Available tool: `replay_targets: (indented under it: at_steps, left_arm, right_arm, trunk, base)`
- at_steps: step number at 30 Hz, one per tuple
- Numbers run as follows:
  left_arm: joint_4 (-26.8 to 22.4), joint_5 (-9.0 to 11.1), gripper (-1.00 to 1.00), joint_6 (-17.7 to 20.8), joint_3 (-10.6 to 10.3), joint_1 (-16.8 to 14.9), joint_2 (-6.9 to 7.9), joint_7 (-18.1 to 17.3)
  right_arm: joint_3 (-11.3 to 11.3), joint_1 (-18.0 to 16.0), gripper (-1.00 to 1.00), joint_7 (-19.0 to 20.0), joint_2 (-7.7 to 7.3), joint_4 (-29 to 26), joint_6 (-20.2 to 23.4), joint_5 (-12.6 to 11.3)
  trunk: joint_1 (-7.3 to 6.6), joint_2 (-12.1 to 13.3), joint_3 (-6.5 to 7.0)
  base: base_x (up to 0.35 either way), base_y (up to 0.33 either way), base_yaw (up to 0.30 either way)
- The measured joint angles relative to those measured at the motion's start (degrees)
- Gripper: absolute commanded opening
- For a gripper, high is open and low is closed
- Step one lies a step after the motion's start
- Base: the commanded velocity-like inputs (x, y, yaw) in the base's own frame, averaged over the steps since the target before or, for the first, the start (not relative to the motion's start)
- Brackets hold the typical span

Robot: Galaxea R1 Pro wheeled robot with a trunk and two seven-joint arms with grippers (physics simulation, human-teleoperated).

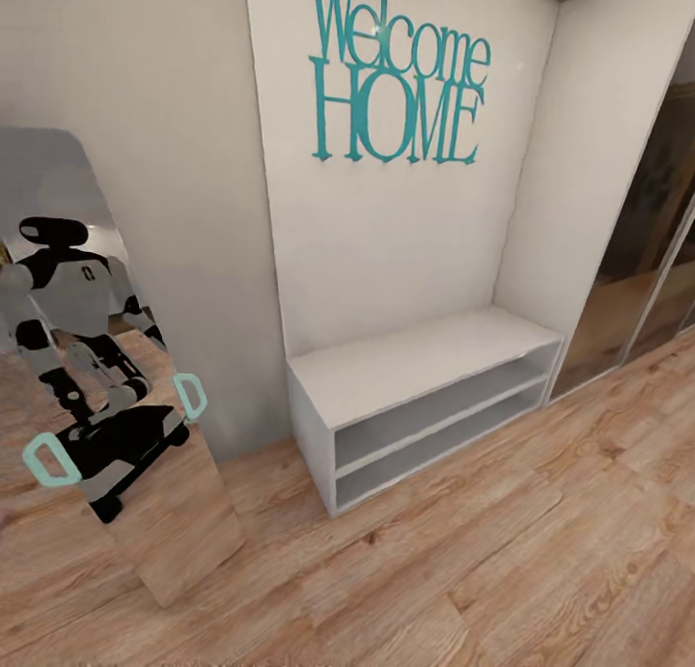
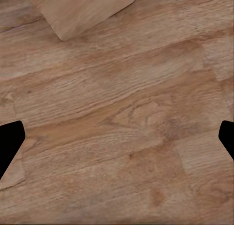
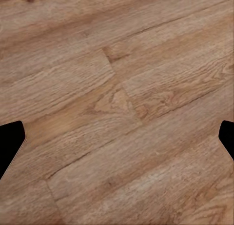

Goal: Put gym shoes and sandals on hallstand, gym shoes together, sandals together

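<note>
**Robot faces a bare shoe rack, shoes yet to be found**

From the head camera, the light-grey shoe rack (image 1: 425,397) stands against the back wall, directly below the teal "Welcome HOME" lettering (image 1: 398,73). Its top and both open shelves carry nothing, so by this reckoning none of the four items has been put away. The wood-plank floor (image 1: 483,570) in front of the rack holds no sneaker or sandal; where the shoes lie cannot be told from here. Beside the rack, on the side away from the glass-fronted wardrobe (image 1: 647,252), a tall mirror (image 1: 106,358) leans against the wall and reflects the robot, its arms apparently lowered at its sides, a posture that suits travelling rather than grasping.

From the left wrist camera, the left gripper (image 2: 117,142) points down at plain floor planks, its two dark fingertips (image 2: 9,144) at opposite edges of the picture, spread wide with nothing between them. A lighter wooden-looking corner (image 2: 80,10), possibly the mirror's foot, sits on the floor beyond.

From the right wrist camera, the right gripper (image 3: 117,142) is likewise spread wide and empty, aimed at bare planks. The robot looks likely to need to turn away from the rack to search for the shoes.
</note>
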Motion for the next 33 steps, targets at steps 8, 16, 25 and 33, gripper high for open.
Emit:
replay_targets:
  at_steps: [8,16,25,33]
  left_arm:
    - [0.0,0.0,1.0,0.0,0.0,0.0,0.0,0.0]
    - [0.0,0.0,1.0,0.0,0.0,0.0,0.0,0.0]
    - [0.0,-0.1,1.0,0.0,0.0,0.0,0.0,0.1]
    - [0.0,-0.1,1.0,0.0,0.0,0.0,0.0,0.1]
  right_arm:
    - [0.0,0.0,1.0,0.0,0.02,0.0,0.0,0.0]
    - [0.0,0.0,1.0,0.0,0.02,0.0,0.0,0.0]
    - [0.1,0.0,1.0,0.0,0.02,0.0,0.0,0.0]
    - [0.0,0.0,1.0,0.0,0.02,-0.1,0.0,0.0]
  trunk:
    - [0.0,0.0,-0.32]
    - [0.0,0.0,-0.65]
    - [0.0,0.0,-1.01]
    - [0.0,0.0,-1.33]
  base:
    - [0.0,0.0,0.27]
    - [0.0,0.0,0.27]
    - [0.0,0.0,0.27]
    - [0.0,0.0,0.27]
